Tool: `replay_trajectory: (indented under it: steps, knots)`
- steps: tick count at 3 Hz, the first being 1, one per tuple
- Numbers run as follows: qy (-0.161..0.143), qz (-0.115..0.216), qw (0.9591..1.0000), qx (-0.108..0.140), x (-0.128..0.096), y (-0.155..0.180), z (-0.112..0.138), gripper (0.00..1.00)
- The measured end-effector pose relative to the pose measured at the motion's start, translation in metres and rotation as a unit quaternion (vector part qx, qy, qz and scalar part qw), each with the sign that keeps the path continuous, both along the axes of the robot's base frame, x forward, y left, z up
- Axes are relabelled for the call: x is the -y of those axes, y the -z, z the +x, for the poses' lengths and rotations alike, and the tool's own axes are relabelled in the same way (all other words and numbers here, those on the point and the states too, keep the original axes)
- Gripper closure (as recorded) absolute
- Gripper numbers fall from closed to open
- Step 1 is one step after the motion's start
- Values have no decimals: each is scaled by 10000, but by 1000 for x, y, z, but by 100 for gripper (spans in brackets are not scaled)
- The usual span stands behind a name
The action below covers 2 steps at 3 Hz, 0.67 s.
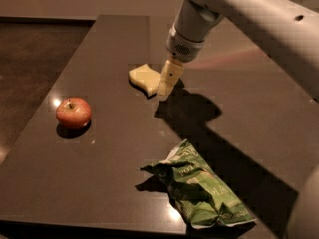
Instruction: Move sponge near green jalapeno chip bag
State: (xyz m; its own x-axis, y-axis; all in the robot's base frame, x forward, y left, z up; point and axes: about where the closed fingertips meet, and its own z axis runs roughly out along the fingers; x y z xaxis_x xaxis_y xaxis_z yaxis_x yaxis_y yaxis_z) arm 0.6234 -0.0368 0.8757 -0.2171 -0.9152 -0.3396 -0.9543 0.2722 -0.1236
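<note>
The pale yellow sponge [142, 77] lies flat on the dark table [109, 49], towards the back middle. The green jalapeno chip bag [200, 189] lies crumpled near the front edge, well apart from the sponge. My gripper [166, 83] comes down from the white arm at the upper right. Its tip is low over the table, at the sponge's right edge, and it covers part of that edge.
A red apple [73, 112] stands on the left side of the table, left of and nearer than the sponge. The table's left edge borders a darker floor. The arm's shadow falls across the table to the right of the sponge.
</note>
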Motion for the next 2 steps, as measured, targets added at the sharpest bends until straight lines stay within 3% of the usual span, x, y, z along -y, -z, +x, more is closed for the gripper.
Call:
replay_trajectory:
  steps: [2]
  knots:
    - [-45, -19, 9999, -128, -12, 14, 13, 0]
